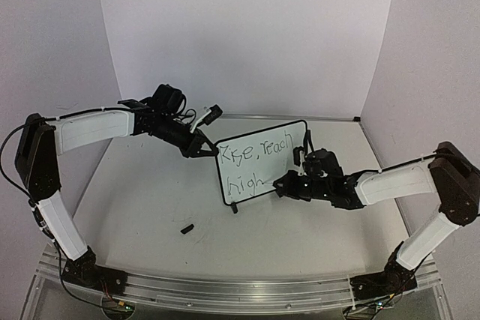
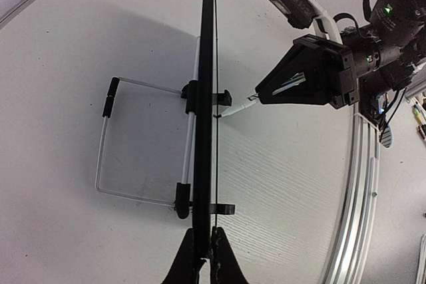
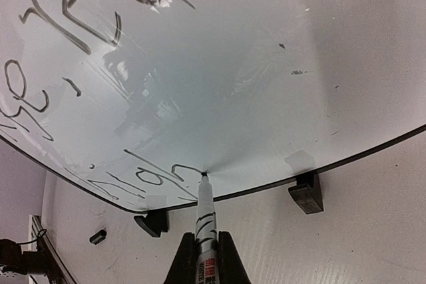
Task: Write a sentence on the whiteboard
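Observation:
The whiteboard (image 1: 279, 165) stands upright mid-table on two black feet (image 3: 306, 191). My left gripper (image 1: 209, 148) is shut on its upper left edge; in the left wrist view the board (image 2: 207, 84) runs edge-on straight out from that gripper (image 2: 206, 249). The sentence (image 1: 257, 153) reads roughly "Rise, reach" with "high" (image 1: 246, 183) below it. My right gripper (image 3: 205, 259) is shut on a white marker (image 3: 205, 214), whose tip touches the board (image 3: 279, 78) at the end of the lower line (image 3: 143, 174).
A small black marker cap (image 1: 187, 228) lies on the table in front of the board, seen also in the right wrist view (image 3: 98, 236). A wire stand (image 2: 103, 144) props the board from behind. The aluminium rail (image 1: 240, 290) runs along the near edge.

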`<state>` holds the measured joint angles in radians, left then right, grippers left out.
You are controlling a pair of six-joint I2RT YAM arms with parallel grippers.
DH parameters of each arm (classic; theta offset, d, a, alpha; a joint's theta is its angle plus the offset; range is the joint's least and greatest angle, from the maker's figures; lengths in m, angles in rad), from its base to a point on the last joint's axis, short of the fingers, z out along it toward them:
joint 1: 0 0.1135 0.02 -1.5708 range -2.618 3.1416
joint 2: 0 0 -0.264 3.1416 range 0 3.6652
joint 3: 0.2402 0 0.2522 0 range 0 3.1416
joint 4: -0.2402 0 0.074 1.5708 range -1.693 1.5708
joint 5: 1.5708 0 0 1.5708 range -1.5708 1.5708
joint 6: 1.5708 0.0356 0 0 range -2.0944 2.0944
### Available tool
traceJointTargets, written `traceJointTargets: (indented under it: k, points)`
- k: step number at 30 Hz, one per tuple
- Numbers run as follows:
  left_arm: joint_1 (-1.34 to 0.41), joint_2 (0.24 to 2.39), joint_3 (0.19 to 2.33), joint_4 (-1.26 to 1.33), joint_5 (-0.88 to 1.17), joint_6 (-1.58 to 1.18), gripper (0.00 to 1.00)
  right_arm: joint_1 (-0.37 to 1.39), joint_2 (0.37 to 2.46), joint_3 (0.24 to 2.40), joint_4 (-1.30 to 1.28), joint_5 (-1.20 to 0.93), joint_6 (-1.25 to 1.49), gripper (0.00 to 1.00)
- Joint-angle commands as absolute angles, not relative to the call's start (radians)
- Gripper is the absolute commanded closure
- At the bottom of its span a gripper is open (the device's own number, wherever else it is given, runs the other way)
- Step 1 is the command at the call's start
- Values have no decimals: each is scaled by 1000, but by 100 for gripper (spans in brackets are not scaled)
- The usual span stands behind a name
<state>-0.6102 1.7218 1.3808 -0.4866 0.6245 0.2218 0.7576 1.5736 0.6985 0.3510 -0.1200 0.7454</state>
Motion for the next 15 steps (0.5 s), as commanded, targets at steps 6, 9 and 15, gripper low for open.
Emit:
traceJointTargets:
  k: [6, 9, 15]
  points:
    - [-637, 1764, 1362, -604, 572, 272, 100, 752, 1543, 696, 379, -115, 734, 100]
    - [-637, 1763, 1362, -603, 572, 272, 100, 752, 1495, 680, 382, -117, 712, 100]
    - [-638, 1763, 1362, -603, 571, 271, 100, 752, 1488, 685, 382, -107, 697, 100]
